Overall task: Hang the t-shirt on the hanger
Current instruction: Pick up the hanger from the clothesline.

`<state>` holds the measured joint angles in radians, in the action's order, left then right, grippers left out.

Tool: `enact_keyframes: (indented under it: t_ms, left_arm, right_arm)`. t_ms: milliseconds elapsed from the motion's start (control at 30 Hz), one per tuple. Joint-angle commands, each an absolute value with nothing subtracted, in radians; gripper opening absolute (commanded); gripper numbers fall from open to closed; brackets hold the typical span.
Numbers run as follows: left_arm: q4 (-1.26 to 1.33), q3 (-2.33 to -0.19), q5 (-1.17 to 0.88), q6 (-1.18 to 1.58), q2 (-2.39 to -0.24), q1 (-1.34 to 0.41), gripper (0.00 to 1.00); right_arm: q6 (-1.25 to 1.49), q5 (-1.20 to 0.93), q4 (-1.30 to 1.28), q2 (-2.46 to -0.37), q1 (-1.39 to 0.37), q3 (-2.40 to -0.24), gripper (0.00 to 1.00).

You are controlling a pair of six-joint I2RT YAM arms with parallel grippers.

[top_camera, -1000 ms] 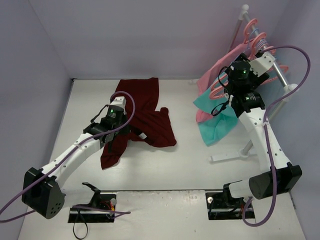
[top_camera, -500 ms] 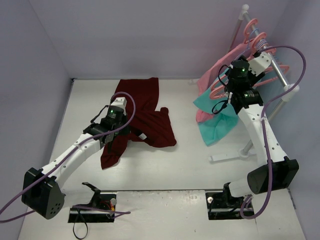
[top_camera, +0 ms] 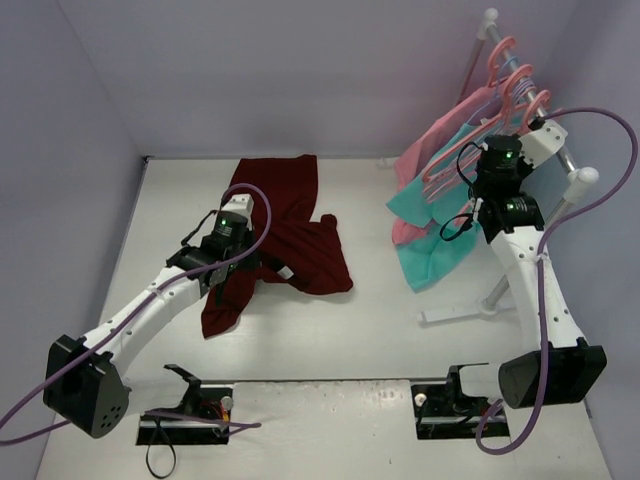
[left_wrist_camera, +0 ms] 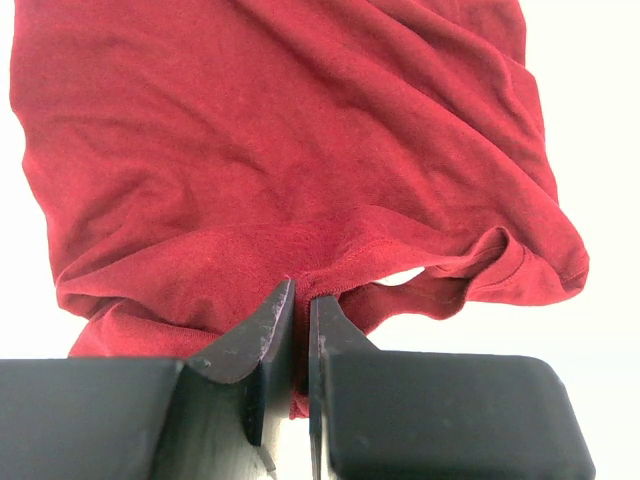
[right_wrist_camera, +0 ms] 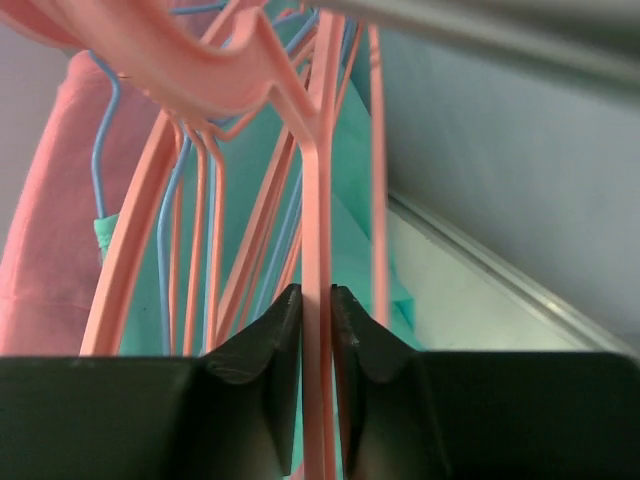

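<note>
Step in hand, as I judge it: fetching the hanger. The shirt is not yet threaded.

The right gripper (right_wrist_camera: 316, 296) is reaching up at the rail (top_camera: 574, 174) on the far right and closing on one thin bar of the hanger (right_wrist_camera: 318, 190). Both fingers are nearly against the salmon plastic with a thin gap still showing. The hanger is hanging among several alike, with the teal garment (top_camera: 437, 252) and the pink garment (top_camera: 408, 172) draped just beside it.

The left gripper (left_wrist_camera: 300, 296) is sitting low over the tabletop (top_camera: 390, 320), jaws nearly together, clamping a seamed edge of the t-shirt (top_camera: 292, 225). Red cloth is showing between the fingers. The t-shirt is lying crumpled at centre left, well apart from the rail, with one part trailing toward the near edge under the left arm.

Next move, my reading: the right arm is going to need to lift the hook clear of the rail and carry the hanger over toward the shirt. The left will need to be holding an opening so that one end of the hanger can slide in. I cannot tell whether the pinched seam is collar or hem.

Risks: the thin bar twisting in the grip, and neighbouring hangers snagging.
</note>
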<state>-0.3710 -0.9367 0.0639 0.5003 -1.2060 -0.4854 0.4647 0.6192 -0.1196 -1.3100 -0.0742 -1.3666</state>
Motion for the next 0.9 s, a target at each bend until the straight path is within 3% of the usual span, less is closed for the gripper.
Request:
enact_keyframes:
  t_ms: [0, 100, 367, 867]
  left_arm:
    - [-0.328, -0.956, 0.054, 0.489, -1.2, -0.491, 0.0]
    - [-0.327, -0.958, 0.053, 0.489, -1.203, -0.491, 0.0]
    - [-0.348, -0.987, 0.044, 0.483, -1.223, -0.491, 0.0]
    - [-0.38, -1.006, 0.027, 0.486, -1.256, -0.491, 0.0]
  right_arm:
    - [0.426, 0.624, -0.071, -1.241, -0.074, -1.371, 0.07]
    - [0.399, 0.629, -0.073, -1.235, -0.074, -1.373, 0.0]
    - [0.367, 0.62, -0.085, -1.205, -0.075, -1.408, 0.0]
    - [0.421, 0.523, -0.114, -1.045, -0.109, -1.252, 0.0]
